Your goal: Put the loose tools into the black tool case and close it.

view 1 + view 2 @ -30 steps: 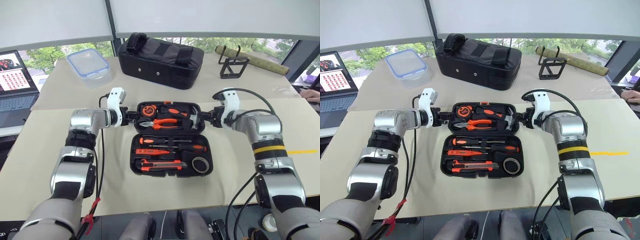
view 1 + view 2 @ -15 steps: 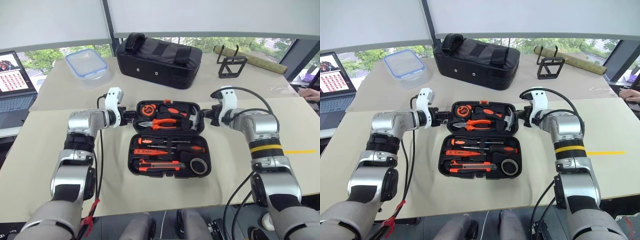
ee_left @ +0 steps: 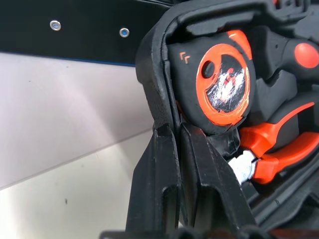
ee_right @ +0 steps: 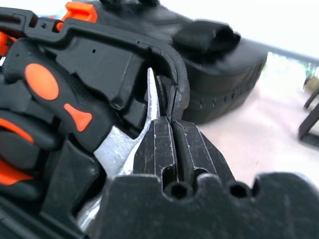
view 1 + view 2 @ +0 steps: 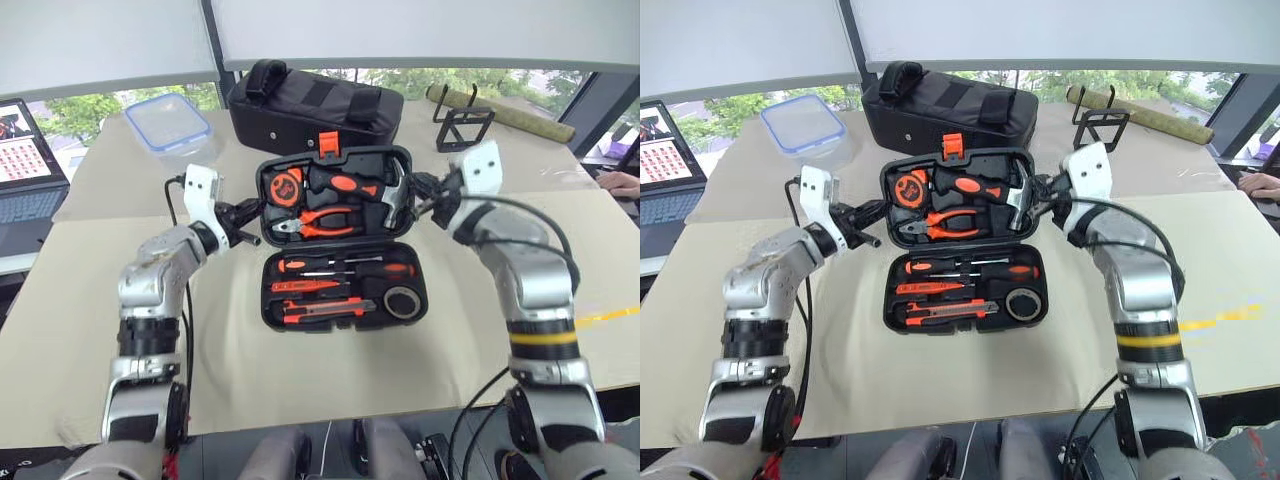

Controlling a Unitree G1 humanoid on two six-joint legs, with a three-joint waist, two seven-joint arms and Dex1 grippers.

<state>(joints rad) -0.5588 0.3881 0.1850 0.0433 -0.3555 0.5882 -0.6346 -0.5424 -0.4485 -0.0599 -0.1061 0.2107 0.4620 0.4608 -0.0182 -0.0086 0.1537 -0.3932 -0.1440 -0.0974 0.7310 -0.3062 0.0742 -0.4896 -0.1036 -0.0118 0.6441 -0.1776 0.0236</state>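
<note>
The black tool case lies open on the beige table cover, its lid tilted up on the hinge with the orange latch at the top. My left gripper is shut on the lid's left rim. On the opposite rim, my right gripper is also shut. The lower half holds two screwdrivers, a small orange screwdriver, a utility knife and a grey tape roll. A tape measure, hammer and pliers sit in the lid.
A black fabric bag stands just behind the case. A clear blue-rimmed container and a laptop are at the back left. A black wire stand and a rolled mat are at the back right, and a person's hand rests at the right edge.
Both grippers have risen, swinging the lid up from lying flat to standing tilted. The tools in both halves have stayed in their slots.
</note>
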